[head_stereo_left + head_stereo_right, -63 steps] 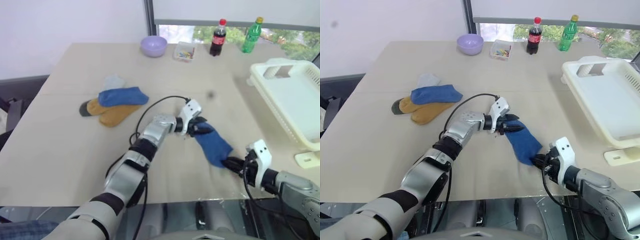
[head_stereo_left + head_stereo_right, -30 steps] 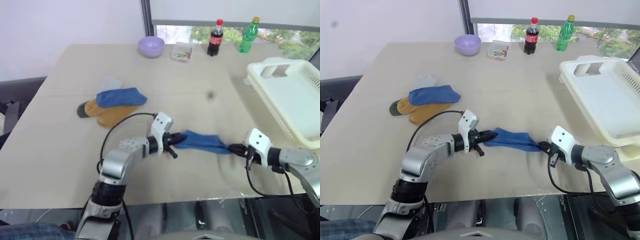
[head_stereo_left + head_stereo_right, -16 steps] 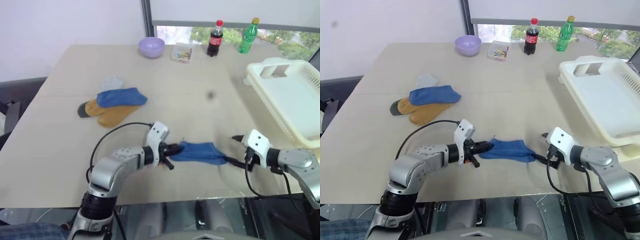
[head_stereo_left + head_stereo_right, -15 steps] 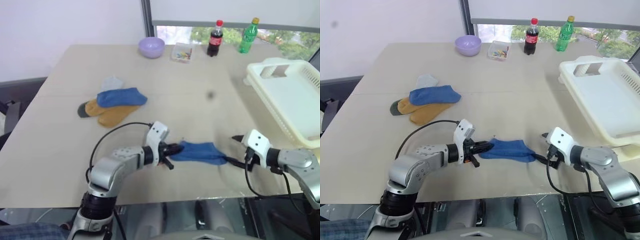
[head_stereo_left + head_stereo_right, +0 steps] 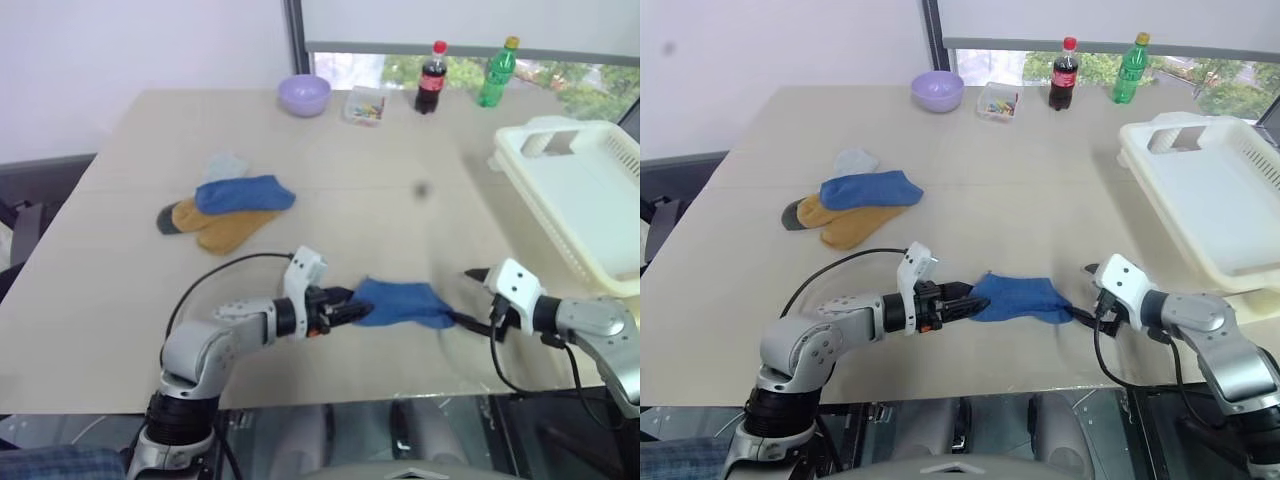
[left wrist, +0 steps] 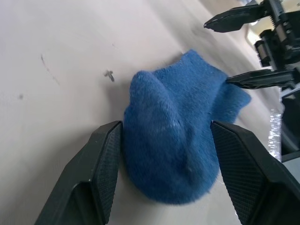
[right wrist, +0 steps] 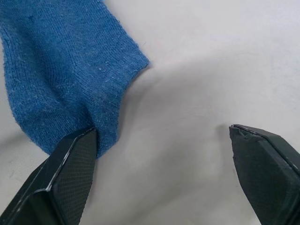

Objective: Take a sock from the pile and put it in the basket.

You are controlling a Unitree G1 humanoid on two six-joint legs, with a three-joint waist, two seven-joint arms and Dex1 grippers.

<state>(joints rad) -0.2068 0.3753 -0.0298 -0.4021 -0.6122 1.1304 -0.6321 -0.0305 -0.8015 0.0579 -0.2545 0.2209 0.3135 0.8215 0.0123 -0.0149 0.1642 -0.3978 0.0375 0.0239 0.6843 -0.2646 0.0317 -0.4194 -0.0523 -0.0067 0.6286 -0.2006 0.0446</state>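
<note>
One big table (image 5: 140,300) fills most of the picture, and all the things sit on it. The white basket (image 5: 590,200) waits at the right edge, so a sock can go in it there. I think it is placed close to the right arm for that. The pile (image 5: 225,210) of socks lies in the left middle of the frame, blue on top of yellow, with a pale one behind. It is well apart from both arms.

A single blue sock (image 5: 400,303) lies flat on the table in the lower middle, between the two arms. It is not in the basket yet.

The left gripper (image 5: 345,305) points at the sock from the left. Its fingers (image 6: 101,164) are partly open, one on each side of the sock's rounded end, just beside it. It is let go, not squeezing.

The right gripper (image 5: 472,297) points at the sock from the right. It is wide open, and one finger (image 7: 70,164) touches the sock's other end. It holds nothing. I think one arm must grab the sock again to carry it over.
</note>
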